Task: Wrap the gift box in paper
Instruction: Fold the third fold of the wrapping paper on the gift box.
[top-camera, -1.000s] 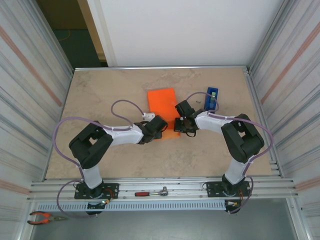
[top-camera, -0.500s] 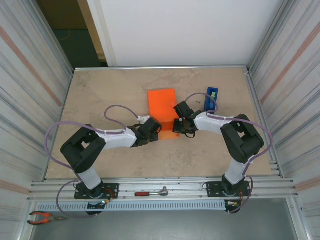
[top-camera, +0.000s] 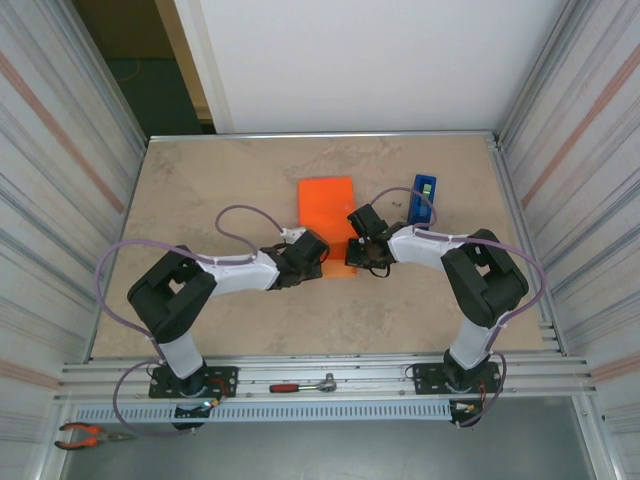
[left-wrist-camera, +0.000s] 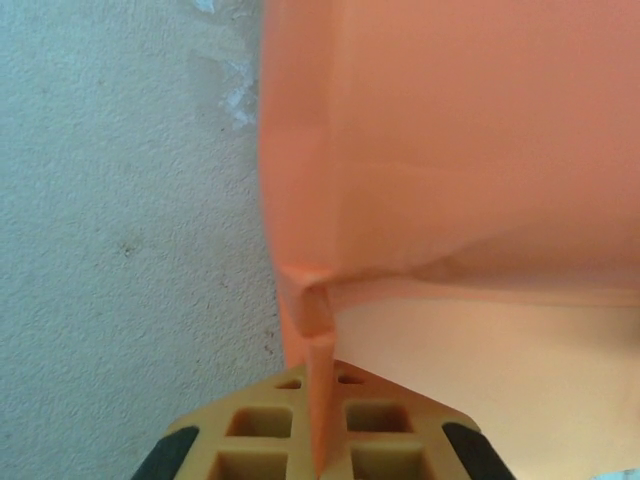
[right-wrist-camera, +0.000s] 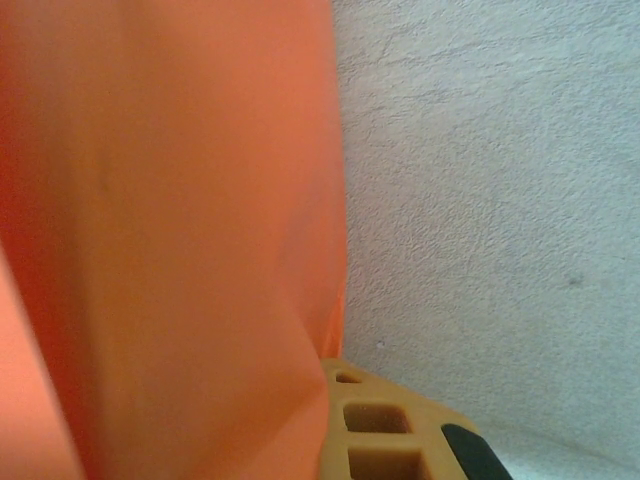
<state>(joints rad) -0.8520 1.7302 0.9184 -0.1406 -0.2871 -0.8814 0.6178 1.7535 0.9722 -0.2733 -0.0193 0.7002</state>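
We count one sheet of orange paper (top-camera: 325, 205) in the middle of the counter (top-camera: 200, 200). Two arms meet at its near end, one from each side. In the left wrist view, the left jaws are closed on a thin upright flap at the paper's corner. The right jaws are closed too, with the paper's edge running down between them. One blue tape dispenser (top-camera: 424, 196) stands just right of the sheet. One ratchet (top-camera: 305, 384) and one pair of pliers (top-camera: 90, 435) lie on the near rails.
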